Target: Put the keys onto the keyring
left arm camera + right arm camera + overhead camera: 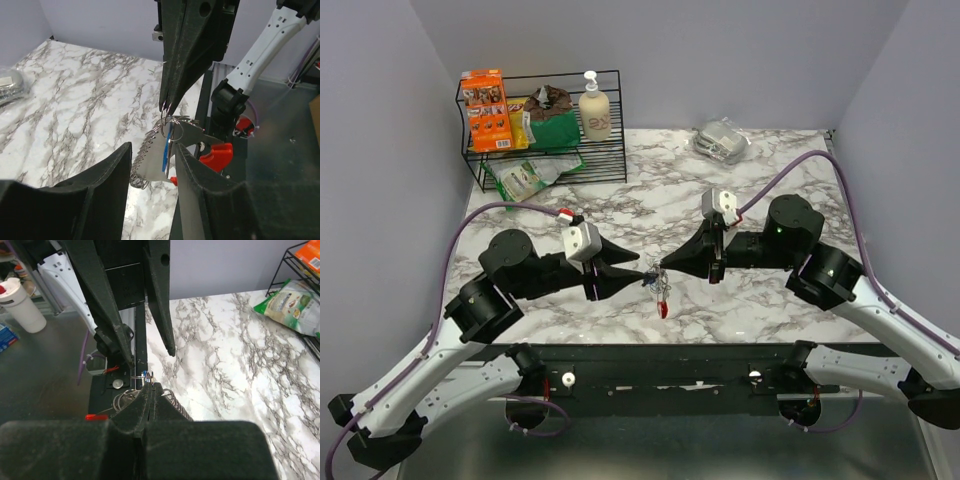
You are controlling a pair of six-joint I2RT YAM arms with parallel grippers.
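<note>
The keyring (662, 290) hangs in the air above the front middle of the table, its red clip (663, 310) lowest. My right gripper (663, 267) is shut on one of its small rings; this also shows in the right wrist view (151, 386). In the left wrist view the right gripper (166, 107) comes down from above onto the ring, with a blue-headed key (168, 145), the silver chain (145, 150) and the red clip (217, 155) hanging below. My left gripper (153, 150) is open, its fingers on either side of the keys and chain. It faces the right gripper (664, 262).
A black wire rack (545, 130) with an orange box, bags and a pump bottle stands at the back left. A green packet (525, 178) lies in front of it. A clear plastic bag (722, 140) lies at the back right. The table's front edge (660, 345) is well below and in front of the grippers.
</note>
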